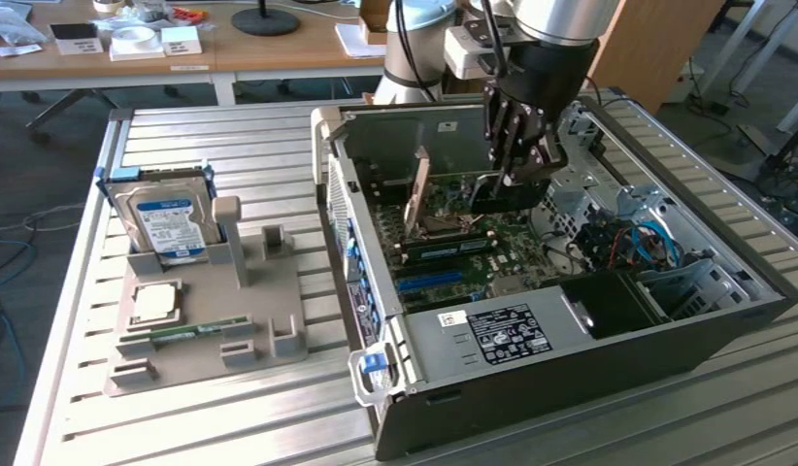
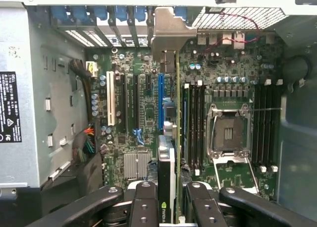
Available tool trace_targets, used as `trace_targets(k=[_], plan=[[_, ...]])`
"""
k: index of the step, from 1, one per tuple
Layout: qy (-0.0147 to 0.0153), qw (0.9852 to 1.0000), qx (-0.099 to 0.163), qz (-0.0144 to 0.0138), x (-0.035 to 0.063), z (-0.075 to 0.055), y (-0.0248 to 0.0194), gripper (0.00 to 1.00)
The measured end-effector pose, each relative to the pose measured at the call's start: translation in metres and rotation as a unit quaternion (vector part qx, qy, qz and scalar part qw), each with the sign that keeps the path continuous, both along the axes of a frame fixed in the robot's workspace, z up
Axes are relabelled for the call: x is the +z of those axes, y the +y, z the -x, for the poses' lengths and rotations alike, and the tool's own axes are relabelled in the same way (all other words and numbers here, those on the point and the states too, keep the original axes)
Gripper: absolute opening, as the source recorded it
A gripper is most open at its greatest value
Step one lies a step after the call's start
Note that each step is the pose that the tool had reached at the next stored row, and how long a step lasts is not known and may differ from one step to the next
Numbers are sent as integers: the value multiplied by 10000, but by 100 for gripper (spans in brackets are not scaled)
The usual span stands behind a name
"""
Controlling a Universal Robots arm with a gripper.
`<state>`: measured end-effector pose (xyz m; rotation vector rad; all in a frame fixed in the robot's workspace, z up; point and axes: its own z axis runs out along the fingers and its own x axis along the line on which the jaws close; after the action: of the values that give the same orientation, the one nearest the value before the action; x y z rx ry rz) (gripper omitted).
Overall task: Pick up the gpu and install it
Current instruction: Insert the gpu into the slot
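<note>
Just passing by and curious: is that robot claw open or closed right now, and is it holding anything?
Gripper: closed, holding the gpu edge-on inside the computer case.

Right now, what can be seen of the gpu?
The gpu is a thin card with a dark face, green board edge and greyish metal end bracket. It stands on edge inside the open computer case, above the motherboard, bracket toward the rear slots. The gripper is shut on its sides. Whether it is seated cannot be told.
</note>
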<state>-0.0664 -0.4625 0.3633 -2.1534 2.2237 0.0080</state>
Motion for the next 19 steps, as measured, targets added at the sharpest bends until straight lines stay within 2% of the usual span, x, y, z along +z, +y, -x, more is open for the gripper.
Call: trace_targets(k=[4, 12, 17, 19], plan=[[-1, 10000, 0, -1, 46, -1, 4, 27], [0, 10000, -4, 0, -70, -1, 4, 27], [-1, 10000, -4, -1, 16, -2, 5, 27], [-1, 10000, -4, -1, 15, -2, 5, 27]])
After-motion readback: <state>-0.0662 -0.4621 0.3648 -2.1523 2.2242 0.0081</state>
